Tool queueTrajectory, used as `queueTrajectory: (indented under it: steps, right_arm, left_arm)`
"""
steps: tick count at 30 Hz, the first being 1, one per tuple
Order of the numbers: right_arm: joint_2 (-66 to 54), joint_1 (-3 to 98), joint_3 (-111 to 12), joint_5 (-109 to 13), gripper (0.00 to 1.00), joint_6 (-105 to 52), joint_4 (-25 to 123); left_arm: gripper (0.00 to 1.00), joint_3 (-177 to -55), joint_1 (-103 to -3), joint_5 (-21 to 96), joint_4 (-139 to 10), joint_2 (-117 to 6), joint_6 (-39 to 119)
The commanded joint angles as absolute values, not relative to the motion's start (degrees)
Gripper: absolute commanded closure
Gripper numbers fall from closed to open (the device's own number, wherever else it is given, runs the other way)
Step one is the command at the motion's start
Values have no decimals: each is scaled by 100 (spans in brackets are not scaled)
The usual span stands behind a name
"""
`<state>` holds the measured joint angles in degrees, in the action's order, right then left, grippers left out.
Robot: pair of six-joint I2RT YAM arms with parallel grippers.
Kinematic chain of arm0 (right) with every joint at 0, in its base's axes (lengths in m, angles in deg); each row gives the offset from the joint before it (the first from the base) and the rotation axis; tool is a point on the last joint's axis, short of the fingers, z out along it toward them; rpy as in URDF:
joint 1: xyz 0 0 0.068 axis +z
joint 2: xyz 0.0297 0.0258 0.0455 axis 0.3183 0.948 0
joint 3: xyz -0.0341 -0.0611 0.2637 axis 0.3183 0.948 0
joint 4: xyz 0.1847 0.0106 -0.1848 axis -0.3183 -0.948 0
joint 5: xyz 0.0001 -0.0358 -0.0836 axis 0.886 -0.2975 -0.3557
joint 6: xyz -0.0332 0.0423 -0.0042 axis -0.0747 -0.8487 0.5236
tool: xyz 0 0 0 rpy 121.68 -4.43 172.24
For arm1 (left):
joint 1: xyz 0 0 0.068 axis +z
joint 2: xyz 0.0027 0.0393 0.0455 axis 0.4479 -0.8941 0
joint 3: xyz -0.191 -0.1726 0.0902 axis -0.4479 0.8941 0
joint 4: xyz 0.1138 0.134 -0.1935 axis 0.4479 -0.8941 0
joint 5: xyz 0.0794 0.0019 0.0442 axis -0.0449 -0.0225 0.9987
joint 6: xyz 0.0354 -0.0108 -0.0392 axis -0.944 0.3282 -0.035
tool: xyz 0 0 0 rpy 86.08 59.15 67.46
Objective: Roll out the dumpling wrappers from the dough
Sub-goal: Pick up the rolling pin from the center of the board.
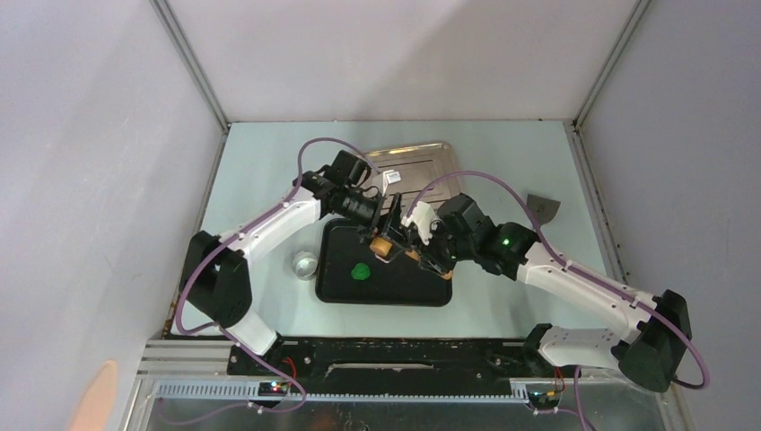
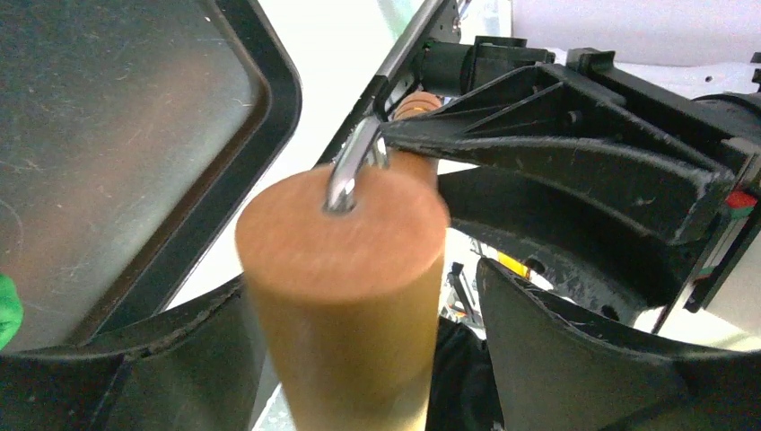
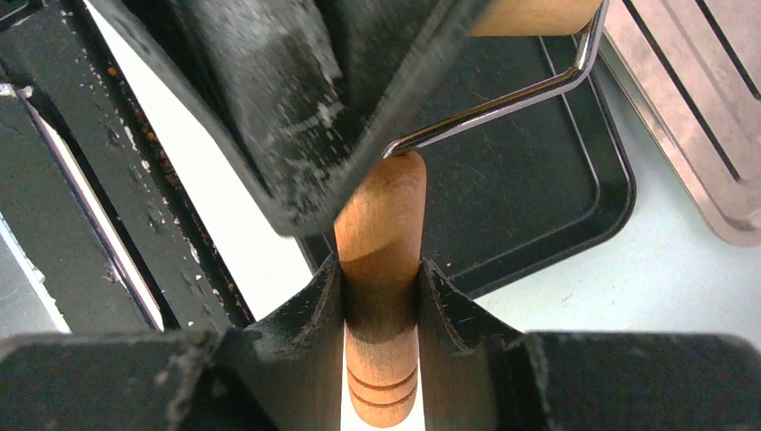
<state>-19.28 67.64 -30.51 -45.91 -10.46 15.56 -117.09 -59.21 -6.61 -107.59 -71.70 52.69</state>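
A small bright green lump of dough [image 1: 360, 270] lies in the left half of the black tray [image 1: 386, 301]; its edge peeks in at the left wrist view's border [image 2: 4, 310]. No dumpling wrappers show in any view. Both arms meet over the tray's far edge at a tan wooden roller [image 1: 384, 244]. My left gripper [image 1: 388, 232] [image 2: 363, 287] stands wide around the thick roller head [image 2: 341, 269], with a gap on the right-hand side. My right gripper [image 1: 429, 251] [image 3: 381, 269] is shut on the roller's wooden handle [image 3: 381, 215]. A bent metal wire [image 3: 502, 99] joins handle and head.
A silver metal tray [image 1: 408, 166] [image 3: 709, 117] lies just beyond the black one. A little metal cup [image 1: 306, 264] stands left of the black tray. A dark grey scraper [image 1: 543, 208] rests at the right.
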Motion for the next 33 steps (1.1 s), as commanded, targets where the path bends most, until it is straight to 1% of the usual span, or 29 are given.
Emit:
queueTrajectory:
  steps: [1,7,11,13,16,18,19,20,21,23,25,26,27,28,29,33]
  right_arm:
    - [-1861,6898,-3387,-4407,100,-654,2102]
    - [-1781,6964,-3381,-4608,100,-546,2038]
    - [-1849,6988,-3297,-4660,100,-624,2176]
    - [-1869,7005,-3264,-4697,100,-637,2199]
    - [-1888,7030,-3263,-4722,100,-653,2180]
    - [-1892,7049,-3264,-4727,100,-655,2172]
    - [-1903,7059,-3264,-4737,100,-656,2169]
    - [-1908,7063,-3264,-4763,100,-660,2161]
    - [-1915,7068,-3264,-4819,100,-688,2158]
    - [-1930,7064,-3264,-5077,99,-843,2200]
    - [-1991,7060,-3264,-5316,75,-1010,2206]
    - [-2043,7063,-3264,-5475,60,-1180,2217]
    - [-2099,7060,-3263,-5550,29,-1248,2215]
    - [-2204,7060,-3259,-5669,10,-1366,2186]
    - [-2299,7059,-3240,-5834,1,-1434,2175]
    - [-2759,7060,-3097,-6098,1,-1623,2180]
  left_arm:
    - [18,-11737,-5999,-1061,-10497,-7166,5420]
    - [27,-11771,-5996,-1241,-10478,-7227,5437]
    - [43,-11756,-6001,-1296,-10578,-7269,5305]
    - [47,-11742,-6001,-1295,-10626,-7294,5256]
    - [56,-11710,-6001,-1294,-10591,-7294,5269]
    - [67,-11702,-6001,-1302,-10565,-7295,5287]
    - [75,-11702,-6001,-1298,-10569,-7298,5296]
    - [84,-11691,-6001,-1304,-10555,-7295,5321]
    - [98,-11687,-5999,-1319,-10503,-7303,5383]
    - [100,-11665,-5992,-1319,-10323,-7298,5631]
    - [100,-11542,-5992,-1278,-9893,-7192,6040]
    - [100,-11408,-5990,-1250,-9604,-7116,6289]
    - [100,-11369,-5991,-1224,-9424,-7042,6447]
    - [100,-11344,-5990,-1188,-9332,-6980,6528]
    - [100,-11337,-5984,-1131,-9305,-6924,6575]
    - [100,-11262,-5938,-1052,-8986,-6692,6844]
